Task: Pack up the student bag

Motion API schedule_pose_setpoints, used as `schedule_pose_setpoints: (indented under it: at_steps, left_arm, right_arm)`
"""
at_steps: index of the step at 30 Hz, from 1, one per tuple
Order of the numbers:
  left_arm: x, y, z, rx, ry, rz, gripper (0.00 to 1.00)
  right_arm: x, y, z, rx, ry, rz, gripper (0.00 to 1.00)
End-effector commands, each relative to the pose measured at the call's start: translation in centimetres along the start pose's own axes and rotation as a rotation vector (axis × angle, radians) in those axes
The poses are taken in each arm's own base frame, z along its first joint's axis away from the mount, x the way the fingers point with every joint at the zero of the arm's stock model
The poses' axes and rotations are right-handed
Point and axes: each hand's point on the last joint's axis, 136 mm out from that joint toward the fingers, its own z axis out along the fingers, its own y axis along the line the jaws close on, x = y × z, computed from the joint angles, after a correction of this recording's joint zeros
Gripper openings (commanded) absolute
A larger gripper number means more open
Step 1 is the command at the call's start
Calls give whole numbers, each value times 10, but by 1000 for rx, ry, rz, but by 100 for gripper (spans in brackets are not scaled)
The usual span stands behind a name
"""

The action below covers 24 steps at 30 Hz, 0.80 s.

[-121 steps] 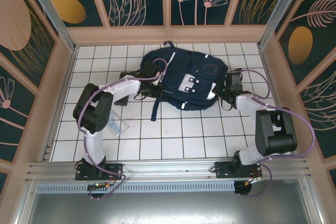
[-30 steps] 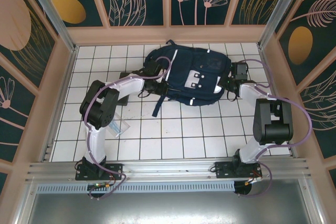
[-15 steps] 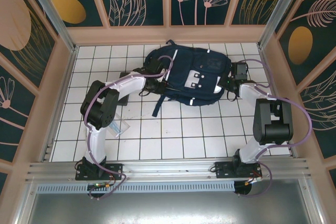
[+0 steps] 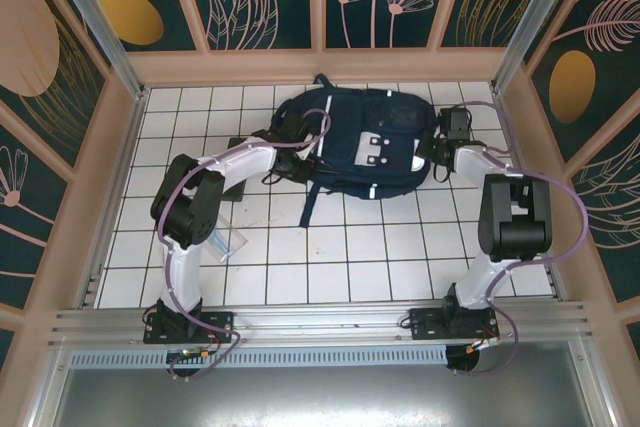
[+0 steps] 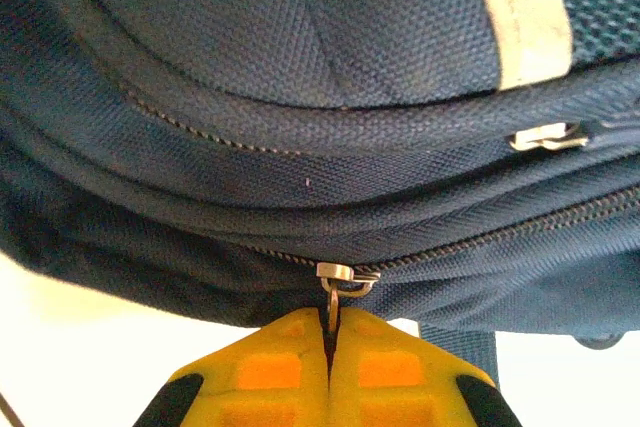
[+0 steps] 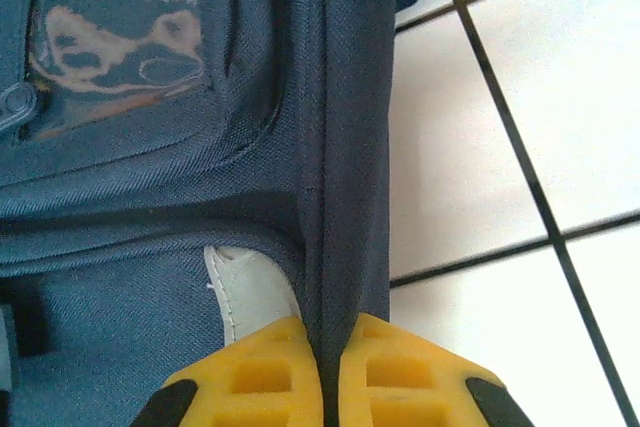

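Pinned from both sides: we see the student bag (image 4: 365, 147) lying flat at the far middle of the white tiled table (image 4: 330, 267). Its pale front patches face up and one strap (image 4: 310, 209) trails toward the arms. At the bag's left edge, the left gripper (image 5: 330, 337) has its yellow pads pressed together on the small metal zipper pull (image 5: 340, 277). On the opposite side, the right gripper (image 6: 330, 357) is pinched tight on a raised ridge of navy fabric, just beside a white patch (image 6: 245, 297).

We judge the bag a soft load. Its woven cloth bulges and creases around the seams, so it will likely sag and fold rather than hold a shape when lifted. It looks neither fragile nor slick, but on smooth tile the whole bag would probably slide after any tug on the zipper. A hold on the far side makes sense as an anchor for that reason. We cannot tell what, if anything, is inside, so its weight is an open question.

For grip, the broad panels offer little for two fingers. Seam ridges, the straps and the top loop (image 4: 320, 80) look like the sound places. The pull tab is thin, smooth metal and may slip from the pads if drawn at an angle to the zipper track.
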Motion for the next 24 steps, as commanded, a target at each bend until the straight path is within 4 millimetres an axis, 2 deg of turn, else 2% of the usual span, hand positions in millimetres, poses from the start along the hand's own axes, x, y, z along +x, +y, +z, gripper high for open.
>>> schedule_pose_setpoints:
  at_steps: [1,3,6,9,11,13,17,21,24]
  left_arm:
    - [34,-13,-16,89,106,-69,0]
    - [25,-31,-21,147,81,-88,0]
    - [9,-59,-25,210,64,-104,0]
    - [-10,-86,-27,296,46,-132,0]
    - [-19,-103,-27,341,39,-145,0]
    - [-27,-116,-30,363,22,-145,0]
    - [-43,-136,-37,434,-24,-172,0]
    - [-49,-147,-45,451,-57,-179,0]
    - [-48,-154,-49,464,-60,-176,0]
  right_arm:
    - [-75,-34,-6,145,-193,30,1]
    - [-85,-28,-7,130,-197,39,9]
    - [-94,-14,-26,76,-213,65,43]
    - [-87,-4,-57,35,-233,100,67]
    - [-73,7,-75,-30,-221,124,78]
    - [-49,14,-93,-90,-203,172,83]
    - [-1,32,-121,-240,-167,293,83]
    - [39,57,-138,-383,-97,428,81]
    - [75,80,-139,-488,-12,549,79]
